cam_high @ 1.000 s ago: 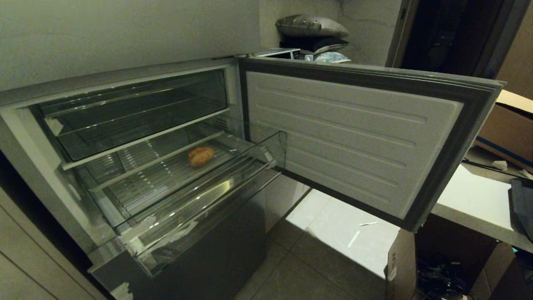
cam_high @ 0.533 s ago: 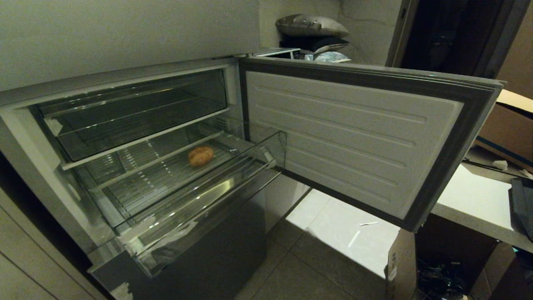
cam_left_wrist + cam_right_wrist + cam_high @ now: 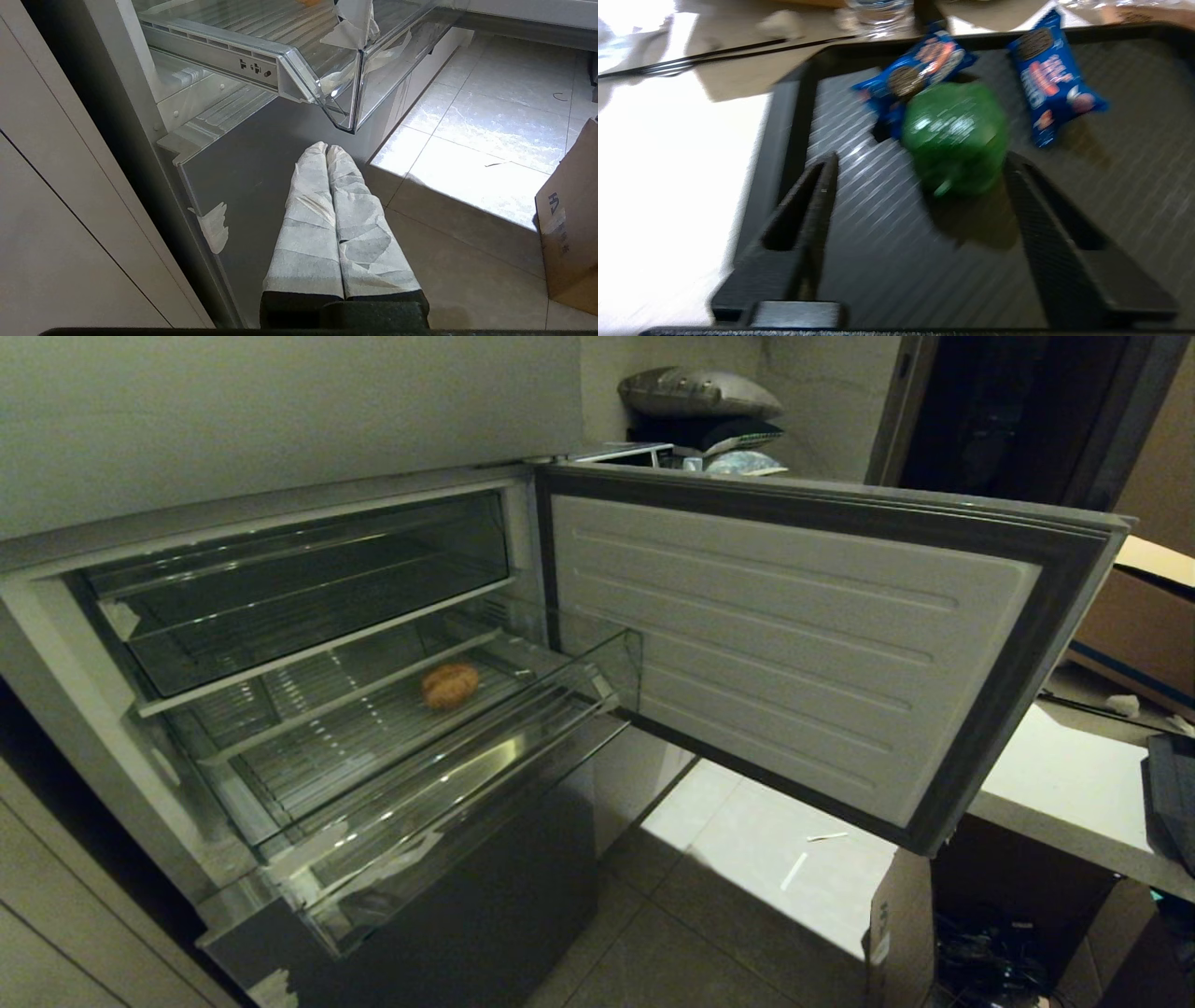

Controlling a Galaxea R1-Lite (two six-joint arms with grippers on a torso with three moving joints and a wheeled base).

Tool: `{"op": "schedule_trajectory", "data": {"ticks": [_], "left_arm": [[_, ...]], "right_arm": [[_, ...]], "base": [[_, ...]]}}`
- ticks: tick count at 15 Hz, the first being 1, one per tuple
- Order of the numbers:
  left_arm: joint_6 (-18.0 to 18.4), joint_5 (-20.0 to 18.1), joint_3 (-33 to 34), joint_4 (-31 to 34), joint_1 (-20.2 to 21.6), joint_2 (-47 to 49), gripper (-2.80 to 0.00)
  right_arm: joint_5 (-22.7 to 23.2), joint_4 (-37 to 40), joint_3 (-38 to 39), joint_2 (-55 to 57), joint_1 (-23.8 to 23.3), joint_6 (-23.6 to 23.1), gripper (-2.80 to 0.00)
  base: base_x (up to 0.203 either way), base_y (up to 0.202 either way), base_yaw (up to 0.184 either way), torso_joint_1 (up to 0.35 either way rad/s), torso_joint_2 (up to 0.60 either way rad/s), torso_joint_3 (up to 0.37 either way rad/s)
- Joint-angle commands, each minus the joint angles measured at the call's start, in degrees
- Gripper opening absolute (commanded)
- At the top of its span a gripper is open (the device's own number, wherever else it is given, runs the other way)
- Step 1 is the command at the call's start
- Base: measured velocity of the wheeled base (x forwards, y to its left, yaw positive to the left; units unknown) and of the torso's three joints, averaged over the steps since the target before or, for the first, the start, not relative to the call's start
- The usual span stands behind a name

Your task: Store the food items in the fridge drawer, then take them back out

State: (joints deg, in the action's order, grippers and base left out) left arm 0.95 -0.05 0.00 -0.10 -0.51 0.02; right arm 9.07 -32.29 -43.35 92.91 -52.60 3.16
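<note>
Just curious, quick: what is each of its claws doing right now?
Left gripper: shut, holding nothing.
Right gripper: open, empty, above the green pepper.

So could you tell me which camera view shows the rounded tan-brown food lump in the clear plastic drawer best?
The head view: the rounded tan-brown food lump lies whole on the ribbed floor of the clear plastic fridge drawer. The left wrist view catches only an orange sliver at its frame edge; the right wrist view shows none of it.

Green pepper (image 3: 955, 135), blue snack packets (image 3: 1052, 79), black ribbed tray (image 3: 887, 224).
</note>
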Motion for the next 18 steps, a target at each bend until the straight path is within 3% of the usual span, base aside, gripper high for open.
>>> {"op": "schedule_trajectory", "data": {"ticks": [1, 6, 11, 14, 18], "left_arm": [[0.02, -0.04, 0.00, 0.01, -0.02, -0.02, -2.80], [0.02, -0.02, 0.00, 0.01, 0.05, -0.02, -2.80], [0.02, 0.02, 0.00, 0.01, 0.07, -0.02, -2.80], [0.02, 0.04, 0.00, -0.04, -0.02, -0.02, -2.80], [0.02, -0.04, 0.00, 0.01, -0.02, -0.02, -2.80]], "right_arm": [[-0.14, 0.01, -3.65, 6.29, -1.21, -1.16, 0.00], [-1.07, 3.68, -9.91, 12.34, -2.00, -5.26, 0.00], [-0.51, 3.91, -14.34, 17.37, -1.98, -5.42, 0.00], [3.20, 3.81, -15.87, 19.32, -1.89, -5.50, 0.00], [4.33, 3.79, -16.76, 21.24, -1.81, -5.45, 0.00]], "base": [[0.000, 0.000, 0.000, 0.000, 0.00, 0.000], [0.000, 0.000, 0.000, 0.000, 0.00, 0.000], [0.000, 0.000, 0.000, 0.000, 0.00, 0.000], [0.000, 0.000, 0.000, 0.000, 0.00, 0.000], [0.000, 0.000, 0.000, 0.000, 0.00, 0.000]]}}
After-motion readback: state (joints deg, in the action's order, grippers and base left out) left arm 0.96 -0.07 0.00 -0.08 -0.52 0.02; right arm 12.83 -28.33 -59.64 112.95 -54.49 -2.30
